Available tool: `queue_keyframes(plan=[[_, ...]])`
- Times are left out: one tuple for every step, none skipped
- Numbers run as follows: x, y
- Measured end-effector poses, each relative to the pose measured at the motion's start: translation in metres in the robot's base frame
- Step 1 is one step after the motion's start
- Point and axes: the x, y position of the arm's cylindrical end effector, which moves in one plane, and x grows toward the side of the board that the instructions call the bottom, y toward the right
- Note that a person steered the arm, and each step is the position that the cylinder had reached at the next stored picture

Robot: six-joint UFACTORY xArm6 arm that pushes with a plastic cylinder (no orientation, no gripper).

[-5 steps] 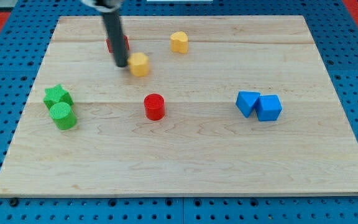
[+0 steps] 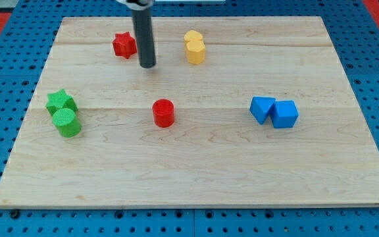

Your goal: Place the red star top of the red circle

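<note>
The red star (image 2: 124,45) lies near the view's top left of the wooden board (image 2: 196,178). The red circle (image 2: 164,112) stands near the board's middle, below and right of the star. My tip (image 2: 148,66) is just right of and slightly below the red star, not touching it, and well above the red circle. The rod rises to the view's top edge.
Two yellow blocks (image 2: 195,47) sit touching each other right of my tip. A green star (image 2: 60,101) and a green circle (image 2: 66,122) sit together at the left. Two blue blocks (image 2: 274,111) sit together at the right.
My tip moved right and slightly up, uncovering the red star. The yellow block that was beside my tip now sits up right against the other yellow block.
</note>
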Motion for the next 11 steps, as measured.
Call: queue_keyframes(plan=[[-0.053, 0.019], [-0.062, -0.053], [-0.031, -0.065], [0.023, -0.059], [-0.015, -0.068], [0.026, -0.071], [0.052, -0.077], [0.052, -0.132], [0.094, -0.135], [0.108, -0.065], [0.104, -0.061]])
